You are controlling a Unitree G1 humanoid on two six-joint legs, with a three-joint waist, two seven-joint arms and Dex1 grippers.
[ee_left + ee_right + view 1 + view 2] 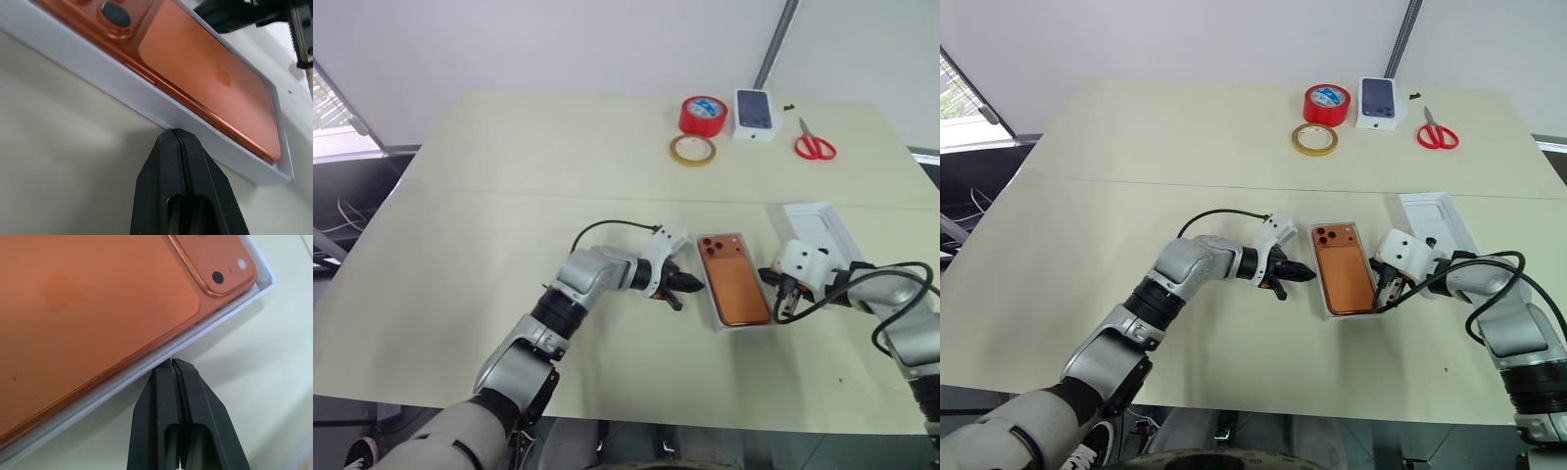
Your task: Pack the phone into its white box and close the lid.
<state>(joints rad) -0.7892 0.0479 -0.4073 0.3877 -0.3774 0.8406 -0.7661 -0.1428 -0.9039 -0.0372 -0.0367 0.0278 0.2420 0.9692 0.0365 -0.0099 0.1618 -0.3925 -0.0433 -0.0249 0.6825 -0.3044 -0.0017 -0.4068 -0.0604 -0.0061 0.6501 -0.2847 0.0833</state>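
Observation:
The orange phone (734, 281) lies back up inside the white box (745, 327), its camera cluster at the far end. My left gripper (693, 285) is shut with nothing in it. Its tip (173, 134) rests against the outside of the box's left long wall (98, 73). My right gripper (1383, 299) is also shut and holds nothing. Its tip (171, 363) meets the box's right long wall (146, 369). The lid (822, 230) lies open side up just right of the box, partly hidden behind my right wrist.
At the table's far side are a red tape roll (703, 115), a tan tape roll (692, 150), a small white box with a phone picture (755, 113) and red scissors (814, 145). The left half of the table is bare.

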